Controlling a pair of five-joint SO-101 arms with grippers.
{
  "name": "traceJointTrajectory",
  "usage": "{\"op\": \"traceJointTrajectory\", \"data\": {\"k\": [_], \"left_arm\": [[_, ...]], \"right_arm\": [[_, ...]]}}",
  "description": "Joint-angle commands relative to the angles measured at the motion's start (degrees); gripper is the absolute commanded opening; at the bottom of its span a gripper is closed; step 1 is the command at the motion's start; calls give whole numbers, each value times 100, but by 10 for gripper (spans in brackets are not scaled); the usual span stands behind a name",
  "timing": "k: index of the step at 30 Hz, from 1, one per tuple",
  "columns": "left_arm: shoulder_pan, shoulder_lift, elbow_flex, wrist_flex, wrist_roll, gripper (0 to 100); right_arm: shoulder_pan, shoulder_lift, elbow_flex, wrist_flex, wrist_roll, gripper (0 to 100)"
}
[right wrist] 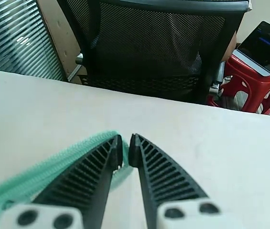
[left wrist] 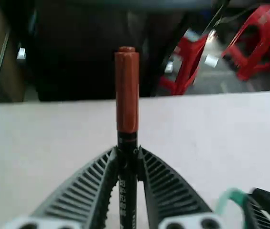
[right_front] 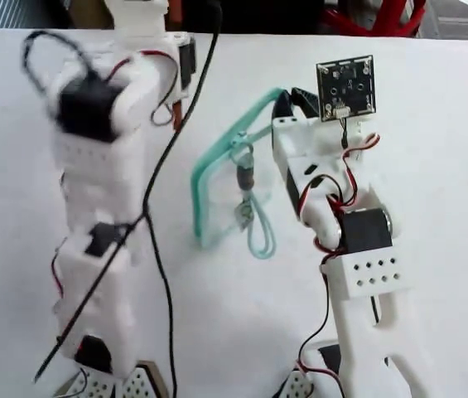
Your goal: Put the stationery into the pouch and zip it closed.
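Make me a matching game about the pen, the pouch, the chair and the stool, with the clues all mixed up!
Things:
1. pen
2. pouch
3. chair
4. stool

Clues:
A. red
B. pinched in the left arm's fingers
C. black, with a mesh back
D. green-edged, held by the right arm's fingers

Pairs: 1-B, 2-D, 3-C, 4-A

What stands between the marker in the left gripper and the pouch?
Only a thin black cable crosses the gap between marker and pouch, which the right gripper holds by its zip edge.
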Motion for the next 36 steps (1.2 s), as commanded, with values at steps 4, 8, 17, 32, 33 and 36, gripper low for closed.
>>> {"op": "traceJointTrajectory", "data": {"k": [4,8,17,32,33,36], "left_arm": [[1235,-2475,-220,18,-607,23],[1903,-3187,-149,44,-651,23],[2220,-4927,2998,9,-651,23],[2211,-6923,6980,-2040,-668,23],[2211,-6993,7270,-2409,-668,23],[2211,-7213,8123,-3701,-668,23]], "right_arm": [[-75,101,387,-101,9,30],[-66,92,387,-92,9,30],[-66,92,387,-92,9,30],[-75,92,492,-127,9,30],[-75,92,492,-127,9,30],[-75,75,492,-127,9,30]]}}
